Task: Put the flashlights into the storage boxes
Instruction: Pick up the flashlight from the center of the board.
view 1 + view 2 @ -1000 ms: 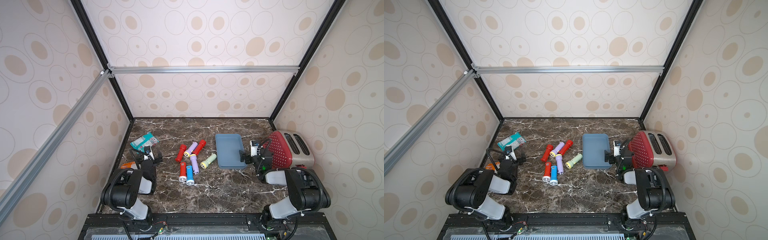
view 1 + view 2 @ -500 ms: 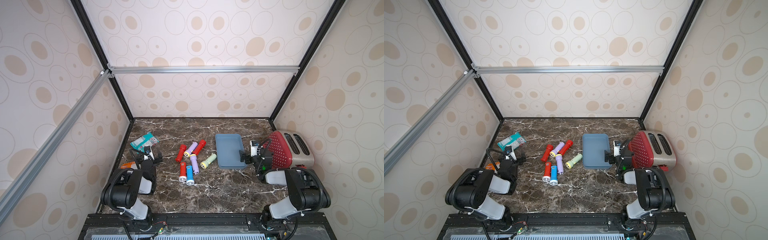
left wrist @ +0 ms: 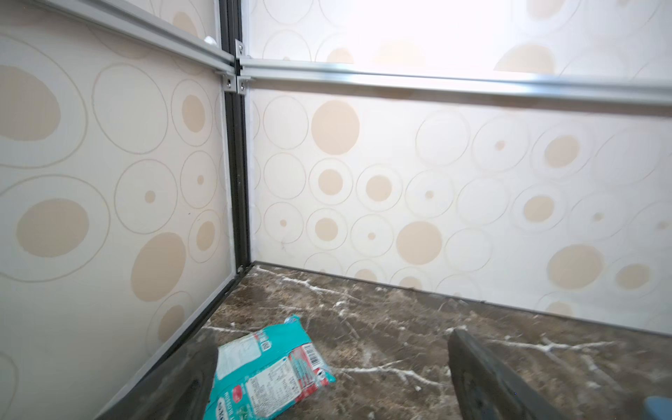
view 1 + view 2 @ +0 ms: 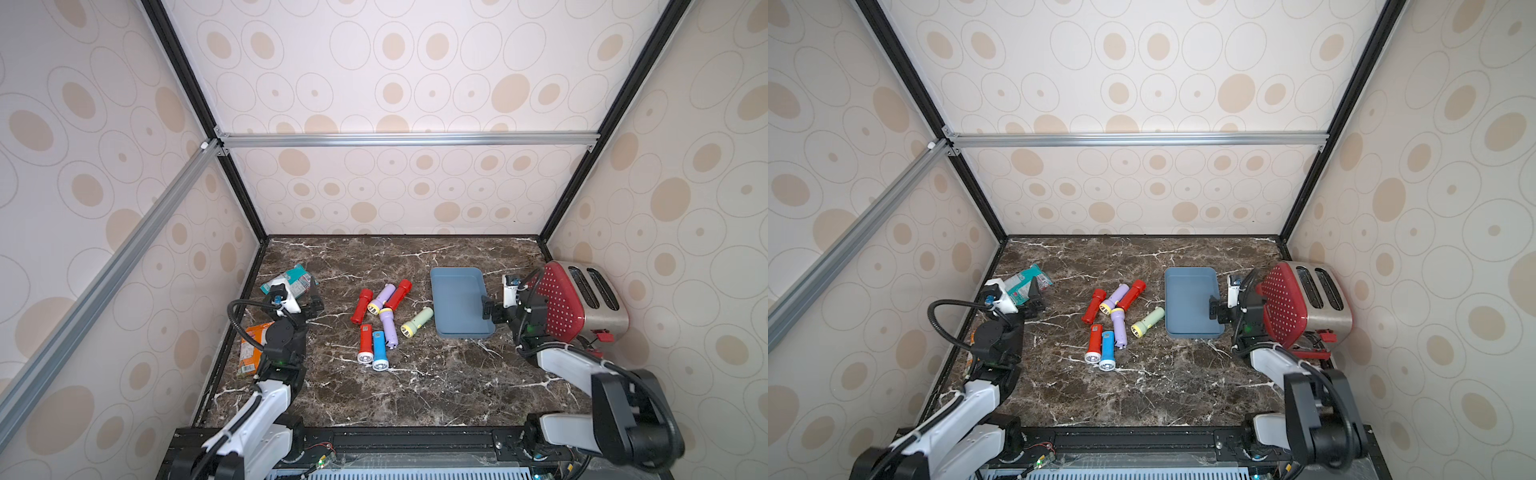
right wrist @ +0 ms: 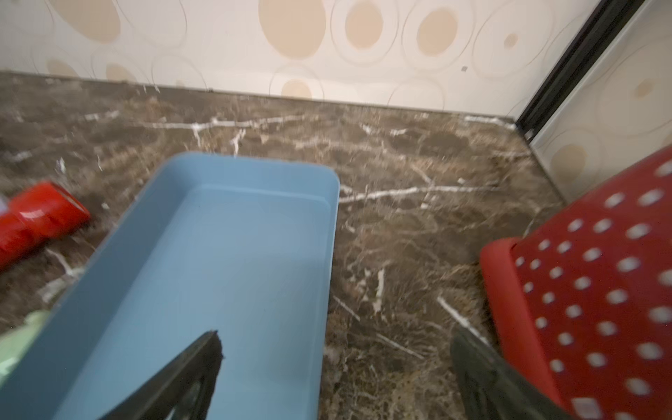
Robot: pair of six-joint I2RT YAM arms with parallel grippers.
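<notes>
Zero progress: all seven flashlights [image 4: 388, 322] lie clustered on the worktop [image 4: 415, 386], just beside the empty blue-grey tray [image 4: 457, 299]. Left gripper [image 4: 313, 297] and right gripper [image 4: 488, 309]: jaws wide open, holding nothing. The right one sits at the tray's edge.

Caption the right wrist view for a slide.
Open right gripper at the rim of the empty blue tray, red polka-dot toaster alongside.

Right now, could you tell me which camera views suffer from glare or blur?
Left wrist view: the upper back wall is washed out by glare. Right wrist view: soft throughout, the toaster dots and the red flashlight smeared. Both top views: sharp, evenly lit.
</notes>
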